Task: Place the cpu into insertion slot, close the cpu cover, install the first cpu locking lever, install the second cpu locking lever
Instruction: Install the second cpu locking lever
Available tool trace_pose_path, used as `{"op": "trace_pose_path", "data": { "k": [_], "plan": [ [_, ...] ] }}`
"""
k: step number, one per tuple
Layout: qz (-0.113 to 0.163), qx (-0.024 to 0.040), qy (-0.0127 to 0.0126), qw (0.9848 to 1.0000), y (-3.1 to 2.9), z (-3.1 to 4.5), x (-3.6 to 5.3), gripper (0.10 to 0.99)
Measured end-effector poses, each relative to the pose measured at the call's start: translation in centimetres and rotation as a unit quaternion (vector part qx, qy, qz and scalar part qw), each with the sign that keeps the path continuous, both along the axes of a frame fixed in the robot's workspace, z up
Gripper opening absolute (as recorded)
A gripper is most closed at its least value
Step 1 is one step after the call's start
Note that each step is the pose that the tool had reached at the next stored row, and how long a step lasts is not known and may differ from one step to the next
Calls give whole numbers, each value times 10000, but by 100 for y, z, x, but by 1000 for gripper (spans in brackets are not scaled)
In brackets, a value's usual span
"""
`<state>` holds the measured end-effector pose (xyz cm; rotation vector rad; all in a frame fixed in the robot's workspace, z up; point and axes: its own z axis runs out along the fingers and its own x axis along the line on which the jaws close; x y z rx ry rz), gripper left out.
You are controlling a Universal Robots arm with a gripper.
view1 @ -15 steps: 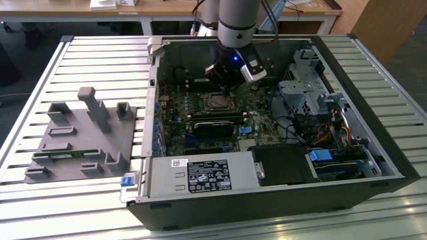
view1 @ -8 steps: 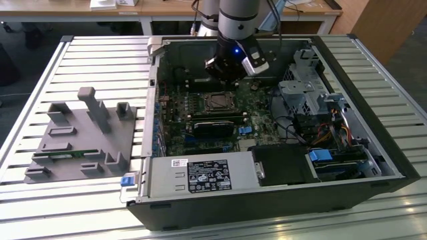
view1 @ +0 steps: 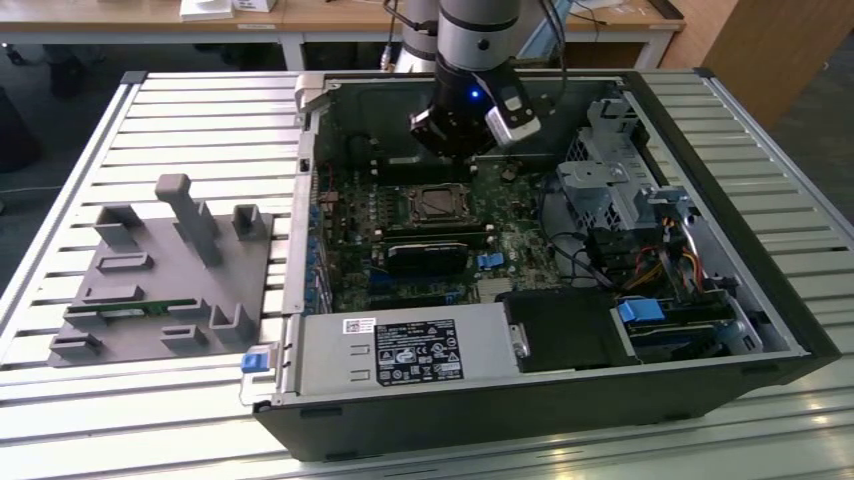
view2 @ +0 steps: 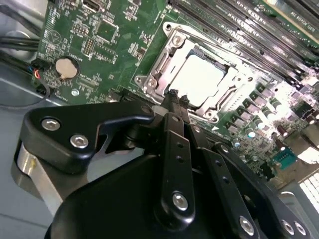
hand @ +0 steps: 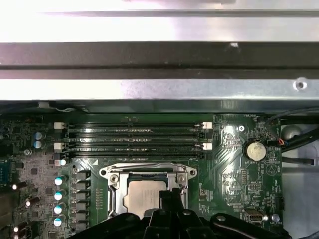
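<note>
The cpu (view2: 200, 79) is a silvery square chip lying flat in the socket on the green motherboard. The cpu cover (view2: 155, 67), a thin metal frame, lies down around it with the chip showing through its window. In the first wrist view the cpu (hand: 142, 195) and the cpu cover (hand: 148, 173) sit just beyond my fingertips. My gripper (view2: 177, 97) hovers at the socket's near edge, its black fingers pressed together with nothing between them. In the exterior view the gripper (view1: 454, 148) hangs over the board just behind the socket (view1: 435, 205). How the locking levers stand is unclear.
The open computer case (view1: 747, 290) walls in the board. Memory slots (hand: 132, 139) run beside the socket, with a coin battery (hand: 255, 150) nearby. A drive cage (view1: 607, 185) and cables stand at the exterior view's right. A grey fixture block (view1: 160, 270) sits outside the case.
</note>
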<state>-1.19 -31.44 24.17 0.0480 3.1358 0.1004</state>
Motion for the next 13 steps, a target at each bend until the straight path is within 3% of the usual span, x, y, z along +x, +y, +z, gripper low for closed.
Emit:
{"op": "trace_pose_path", "data": {
  "k": [2,8,10,12,13],
  "plan": [
    [-36,0,0,10000,-20,-1,0,106],
    [-48,1,1,10000,-165,-4,0,106],
    [-48,14,20,10000,-202,-6,0,106],
    [-47,76,25,10000,-237,-11,0,106],
    [-47,141,25,9999,-255,-14,0,106]
  ]
}}
